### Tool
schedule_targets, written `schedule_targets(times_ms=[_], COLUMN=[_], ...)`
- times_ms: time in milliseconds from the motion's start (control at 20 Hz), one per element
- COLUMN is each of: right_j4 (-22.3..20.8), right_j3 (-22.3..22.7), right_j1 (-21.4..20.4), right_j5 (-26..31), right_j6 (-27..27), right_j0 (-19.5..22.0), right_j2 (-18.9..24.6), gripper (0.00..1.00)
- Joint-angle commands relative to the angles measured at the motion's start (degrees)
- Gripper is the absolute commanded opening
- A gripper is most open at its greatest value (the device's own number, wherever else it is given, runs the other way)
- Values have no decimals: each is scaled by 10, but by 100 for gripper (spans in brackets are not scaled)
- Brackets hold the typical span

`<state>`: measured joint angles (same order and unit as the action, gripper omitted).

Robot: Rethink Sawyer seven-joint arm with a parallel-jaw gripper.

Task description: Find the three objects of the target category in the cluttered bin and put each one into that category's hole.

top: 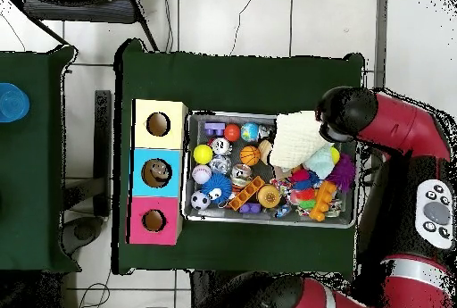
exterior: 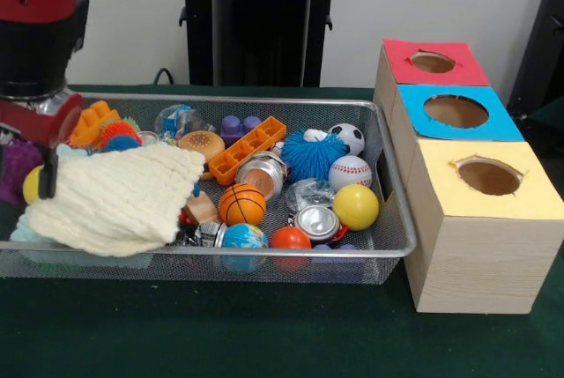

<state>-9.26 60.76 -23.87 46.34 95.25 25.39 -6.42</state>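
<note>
The hand is seen at the bin's left end in the front view; its opening cannot be told. A cream cloth lies just beside it, toward the boxes.

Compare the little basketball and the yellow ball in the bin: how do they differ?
The basketball is orange with black seam lines; the yellow ball is plain and unmarked. The basketball lies toward the middle of the bin, beside the cream cloth; the yellow ball lies close to the end wall nearest the boxes. Both are round, similar in size, and fully uncovered.
</note>
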Motion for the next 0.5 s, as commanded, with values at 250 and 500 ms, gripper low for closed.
schedule_targets(times_ms=[250,500], right_j4=[63,112], right_j3=[97,203], right_j1=[-93,-125], right_j5=[69,-16], right_j6=[31,75], right_j0=[-8,-5], right_j2=[61,74], gripper=[100,100])
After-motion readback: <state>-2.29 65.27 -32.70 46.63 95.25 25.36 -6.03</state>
